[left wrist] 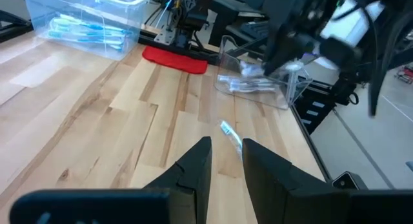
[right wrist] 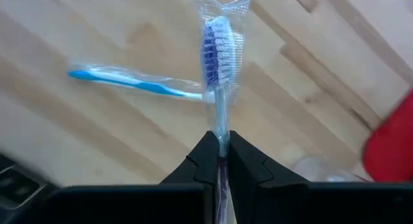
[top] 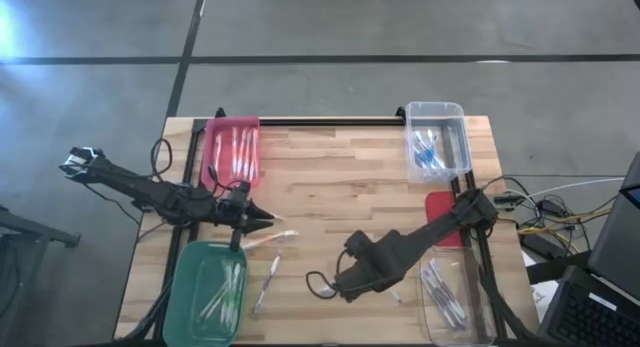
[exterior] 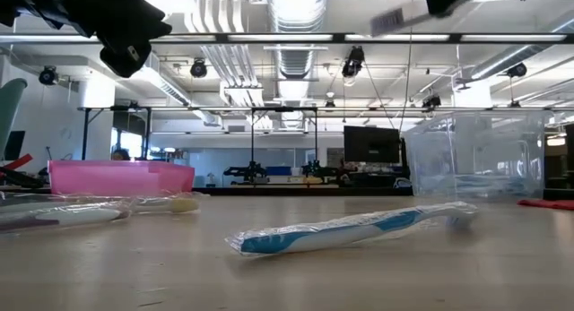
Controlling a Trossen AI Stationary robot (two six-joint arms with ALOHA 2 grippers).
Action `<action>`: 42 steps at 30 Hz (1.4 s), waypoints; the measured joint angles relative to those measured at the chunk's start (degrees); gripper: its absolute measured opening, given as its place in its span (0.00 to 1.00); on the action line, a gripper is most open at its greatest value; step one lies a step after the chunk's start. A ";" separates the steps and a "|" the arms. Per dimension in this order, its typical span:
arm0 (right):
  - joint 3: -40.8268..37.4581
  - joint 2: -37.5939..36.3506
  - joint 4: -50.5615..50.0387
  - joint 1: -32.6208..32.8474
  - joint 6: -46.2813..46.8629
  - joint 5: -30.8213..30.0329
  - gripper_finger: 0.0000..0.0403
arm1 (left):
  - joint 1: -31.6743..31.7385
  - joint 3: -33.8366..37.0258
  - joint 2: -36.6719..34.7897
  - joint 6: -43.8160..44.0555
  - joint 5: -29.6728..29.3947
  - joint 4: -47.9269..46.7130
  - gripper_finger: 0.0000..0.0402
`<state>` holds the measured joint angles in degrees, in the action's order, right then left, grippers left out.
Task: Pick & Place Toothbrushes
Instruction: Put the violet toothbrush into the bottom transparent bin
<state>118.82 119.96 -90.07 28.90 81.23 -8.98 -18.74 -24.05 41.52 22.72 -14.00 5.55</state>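
Toothbrush (right wrist: 218,69) clamped by right hand (right wrist: 221,153), bristle head pointing straight beyond fingertips

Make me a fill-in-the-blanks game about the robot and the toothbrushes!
1. The right gripper is shut on a wrapped ____.
2. Its bristles are ____ in colour.
3. The bin at the table's far left corner is ____.
4. The left gripper hovers beside the ____ bin.

Missing words: toothbrush; purple and white; pink; green
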 joint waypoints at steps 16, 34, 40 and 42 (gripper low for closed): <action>-12.99 -13.15 0.01 8.88 11.75 3.59 0.04 | 0.02 0.00 0.57 -0.07 -0.02 -0.08 0.23; -30.09 -22.15 0.51 24.58 35.07 5.07 0.04 | 0.02 0.00 0.61 -0.02 -0.08 -0.04 0.23; -33.49 -21.97 2.05 25.25 36.94 5.03 0.04 | 0.02 0.00 0.61 -0.02 -0.22 -0.03 0.23; -34.95 -21.97 3.79 25.27 36.88 5.08 0.04 | 0.02 0.00 0.61 -0.02 -0.22 -0.03 0.23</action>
<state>83.87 98.00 -86.28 54.17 118.11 -3.90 -18.72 -24.06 42.13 22.70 -14.22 5.52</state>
